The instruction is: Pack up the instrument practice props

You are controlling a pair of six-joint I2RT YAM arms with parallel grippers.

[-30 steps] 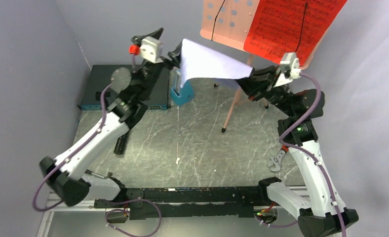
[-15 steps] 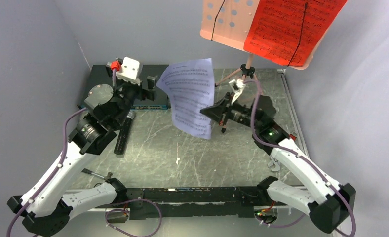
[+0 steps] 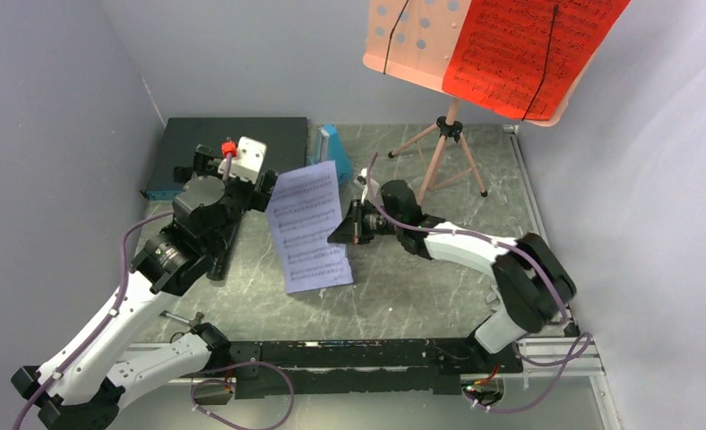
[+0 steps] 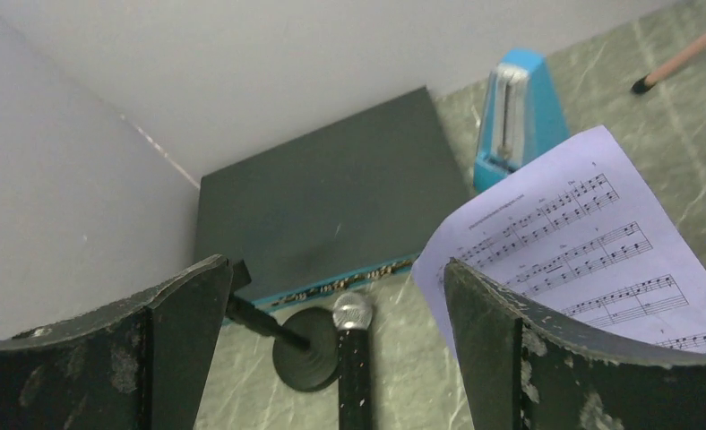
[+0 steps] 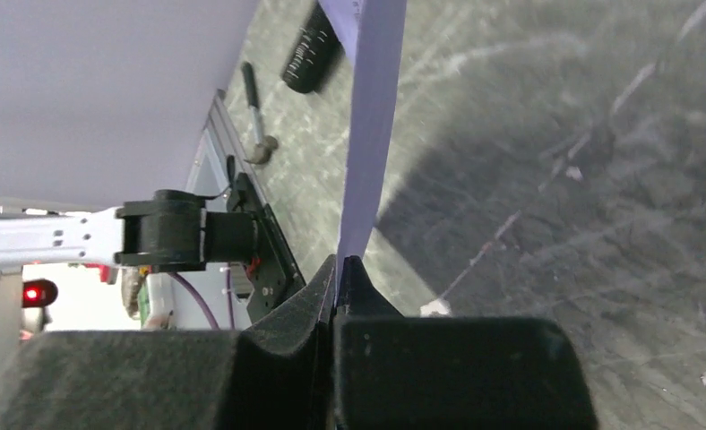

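The lavender music sheet (image 3: 309,228) hangs upright over the middle of the table, and my right gripper (image 3: 342,235) is shut on its right edge. The right wrist view shows the sheet (image 5: 372,134) edge-on, pinched at the jaw tips (image 5: 339,269). My left gripper (image 4: 340,358) stands open just left of the sheet (image 4: 591,251), holding nothing. Below it the black microphone (image 4: 354,367) lies beside its round base (image 4: 300,358). The blue metronome (image 3: 330,143) stands at the back. The pink music stand (image 3: 443,152) holds the red sheet (image 3: 524,49).
A large flat black box (image 3: 233,143) lies at the back left against the wall. A metal tool (image 3: 175,315) rests by the left arm's base. Grey walls close in on the left, back and right.
My right gripper has carried the lavender sheet down from the stand toward the table's middle. The left gripper has opened a little wider and drawn back to the left.
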